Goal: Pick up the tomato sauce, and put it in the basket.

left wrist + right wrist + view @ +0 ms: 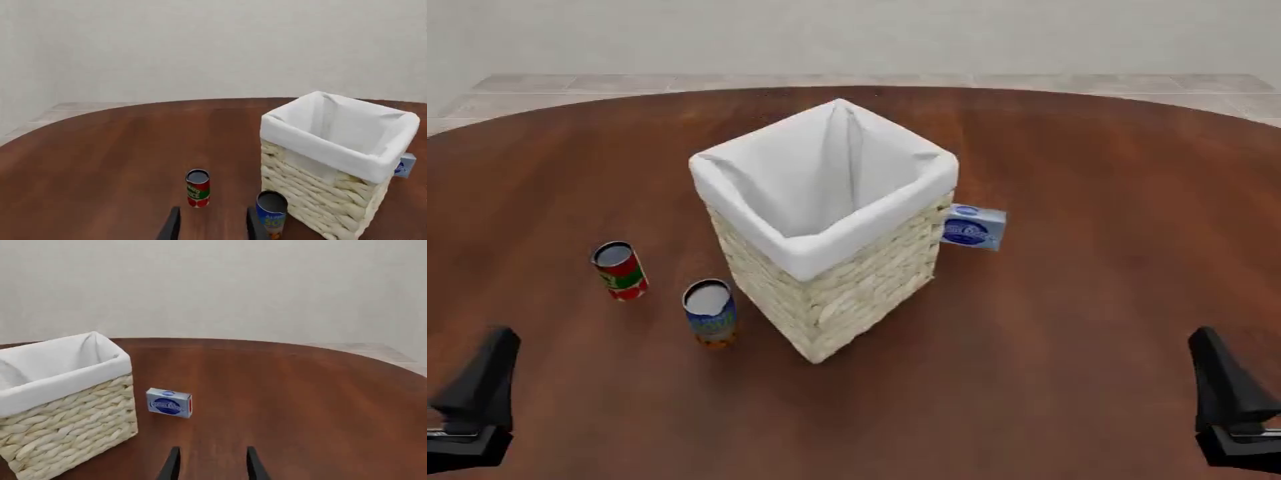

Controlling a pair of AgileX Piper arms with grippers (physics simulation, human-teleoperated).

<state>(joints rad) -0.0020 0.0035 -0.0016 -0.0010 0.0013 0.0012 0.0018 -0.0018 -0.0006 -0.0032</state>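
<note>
The left gripper (211, 227) hangs low over the table with its two dark fingers parted and nothing between them; the tomato sauce (197, 188) stands upright just ahead of it and slightly toward its left finger, well short of contact. The right gripper (211, 465) is likewise open and empty, with only a small blue-and-white box (169, 403) ahead of it, so the reach falls to the left arm. The chief risk is the blue-labelled can (271, 214), which sits close off the left gripper's right finger, between the sauce and the basket (331, 170); a straight advance that drifts that way could knock it over or close on the wrong can. The sauce is a small, smooth, hard cylinder, likely to roll if tipped by a finger. The basket is tall, square, coarse woven straw with a soft white lining folded over its rim, so the can must be lifted high to clear it. The table (1094, 200) looks like polished dark wood, probably slick, though the render makes that hard to judge.
</note>
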